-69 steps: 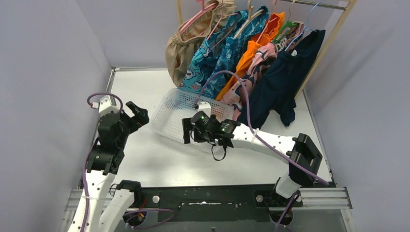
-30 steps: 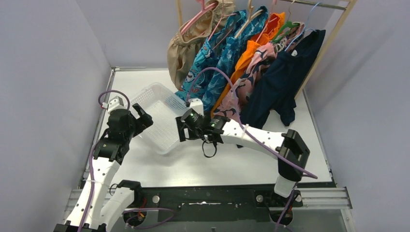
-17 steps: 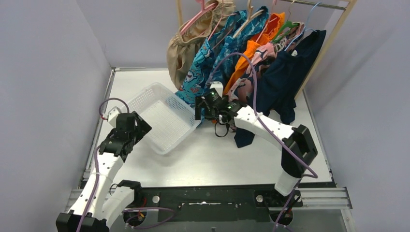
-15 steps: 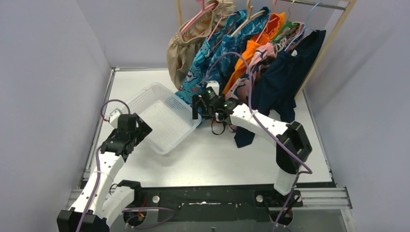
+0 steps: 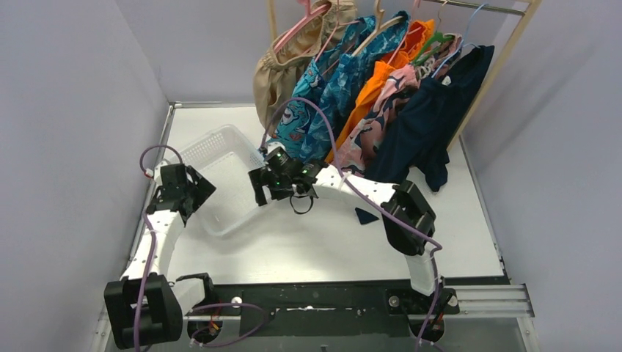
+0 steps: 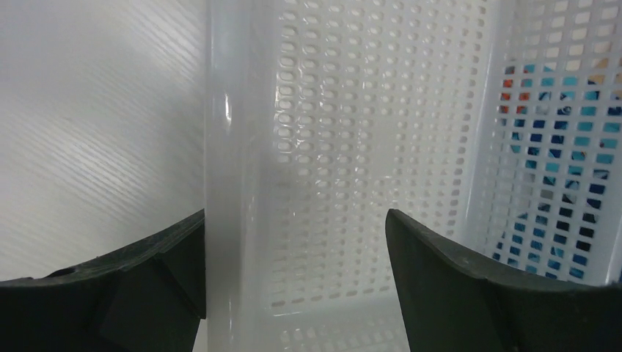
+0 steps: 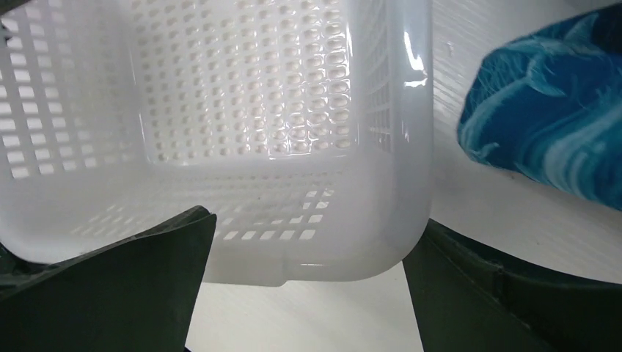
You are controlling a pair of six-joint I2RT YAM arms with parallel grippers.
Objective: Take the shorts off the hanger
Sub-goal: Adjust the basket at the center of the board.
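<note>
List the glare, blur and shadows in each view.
Left wrist: a bright glare streak runs down the rim of the white basket, and its mesh floor shines in patches. Right wrist: hard highlights on the basket's rim and floor, while the blue print shorts look sharp. Top external: even, diffuse light with only soft shadows.

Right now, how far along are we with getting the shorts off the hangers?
Nothing done: all the shorts hang on the rack and the basket is empty. In hand: left tool and right tool open astride the basket walls. Left: every pair.
</note>
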